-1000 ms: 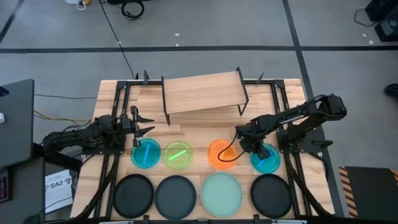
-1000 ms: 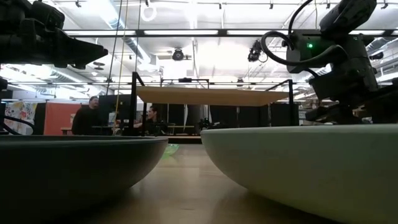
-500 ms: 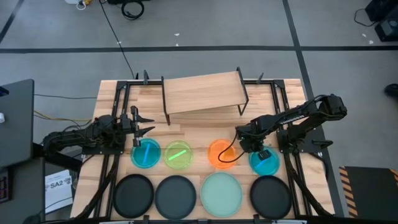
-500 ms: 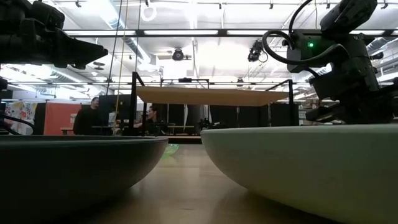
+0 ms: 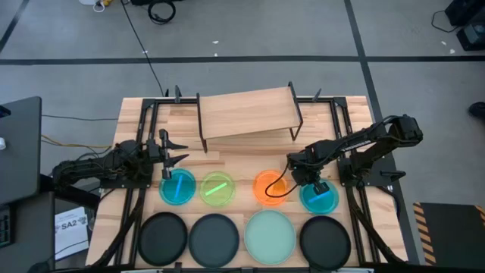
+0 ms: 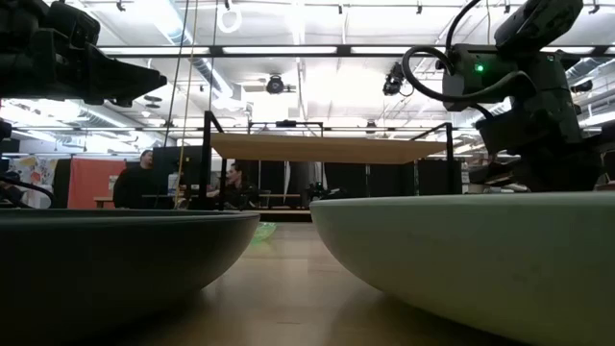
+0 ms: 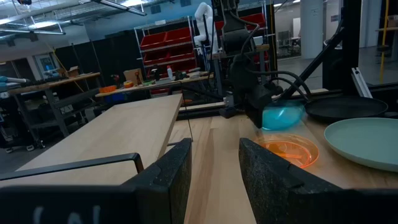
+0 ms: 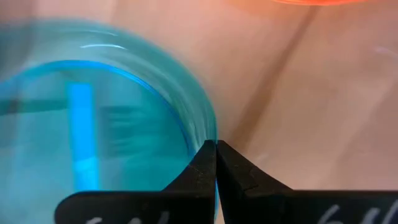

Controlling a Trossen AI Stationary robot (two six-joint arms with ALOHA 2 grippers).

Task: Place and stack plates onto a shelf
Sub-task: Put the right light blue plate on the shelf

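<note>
Dark plate (image 6: pixel 115 259) beside mint plate (image 6: pixel 471 259).

Two people (image 6: pixel 144 178) seated in room behind; red bin racks (image 7: pixel 165 46); paper sheet (image 5: pixel 73 225) on floor.

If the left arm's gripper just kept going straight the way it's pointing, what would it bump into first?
Probably the right gripper holding up the blue plate. The left gripper points across bare table at it, with the shelf off to one side, though depth is hard to judge.

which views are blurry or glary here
Right wrist view: the blue plate is smeared by blur. Low view: bright ceiling lights silhouette the shelf, and the near mint plate looms huge. High view: evenly lit, sharp.
</note>
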